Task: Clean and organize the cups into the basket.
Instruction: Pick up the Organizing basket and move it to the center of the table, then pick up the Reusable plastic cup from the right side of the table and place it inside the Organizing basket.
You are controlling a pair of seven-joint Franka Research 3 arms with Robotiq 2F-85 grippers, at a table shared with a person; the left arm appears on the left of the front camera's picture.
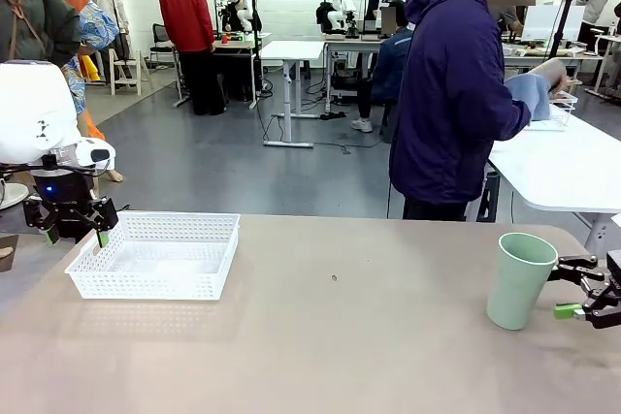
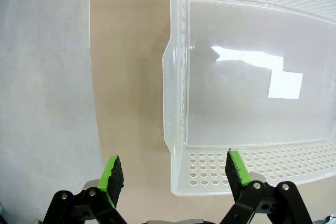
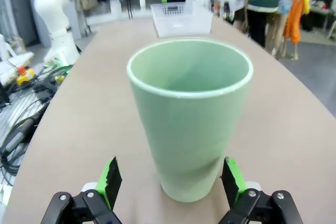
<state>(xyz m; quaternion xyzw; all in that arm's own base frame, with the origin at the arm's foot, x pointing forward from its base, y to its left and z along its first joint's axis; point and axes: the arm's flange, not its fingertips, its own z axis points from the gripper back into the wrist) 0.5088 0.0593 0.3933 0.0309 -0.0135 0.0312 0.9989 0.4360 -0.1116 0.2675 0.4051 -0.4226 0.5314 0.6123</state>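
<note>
Right wrist view: the pale mint green tapered tumbler (image 3: 190,119) stands upright between the right gripper's (image 3: 171,182) 2 spread fingers (image 3: 231,181), seemingly untouched. The white lattice plastic basket (image 1: 146,285) sits across the tabletop (image 1: 369,336) by the left gripper's (image 1: 76,235) spread fingers.

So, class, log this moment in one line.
left hand: open, above basket corner | right hand: open, facing mint cup, no grip | mint cup: upright, outside basket
</note>
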